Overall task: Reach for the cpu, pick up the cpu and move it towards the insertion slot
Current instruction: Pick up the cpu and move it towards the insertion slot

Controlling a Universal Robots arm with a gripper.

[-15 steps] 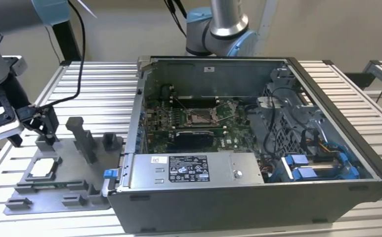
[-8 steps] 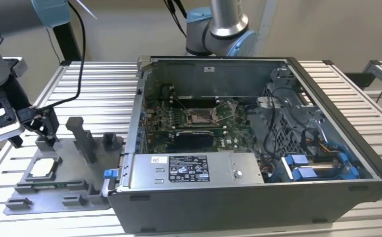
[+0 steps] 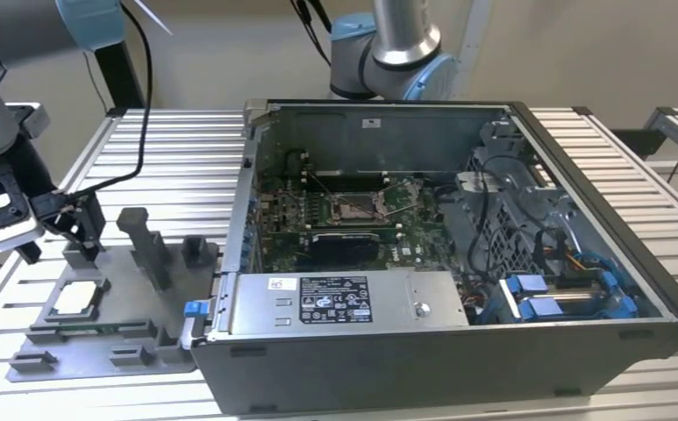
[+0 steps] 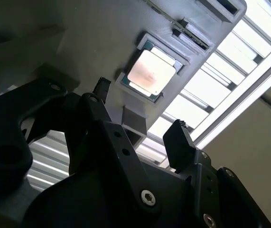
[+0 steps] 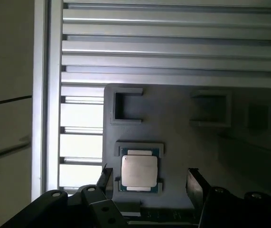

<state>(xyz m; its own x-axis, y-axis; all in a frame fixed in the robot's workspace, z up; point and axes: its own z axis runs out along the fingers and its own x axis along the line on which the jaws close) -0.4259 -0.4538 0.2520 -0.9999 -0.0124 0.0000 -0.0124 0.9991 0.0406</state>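
Observation:
The cpu [image 3: 78, 298] is a thin square chip with a pale silvery top. It lies flat in a recess of the grey fixture plate [image 3: 104, 351], at the exterior view's left. My gripper [image 3: 55, 241] hangs a little above it, open, with nothing between the fingers. In both wrist views the cpu [image 4: 152, 71] [image 5: 139, 171] sits just ahead of the gap between my two black fingertips [image 4: 178, 137] [image 5: 194, 180], untouched. The insertion slot [image 3: 356, 206], a square socket with a metal frame and dark centre, lies on the green board inside the open computer case.
Grey upright fixture blocks [image 3: 146, 246] stand on the plate right beside my gripper. The open computer case [image 3: 456, 351] rises between the plate and the socket, with a silver power supply [image 3: 339, 303] at its near wall. A second arm's base [image 3: 391, 53] stands behind the case.

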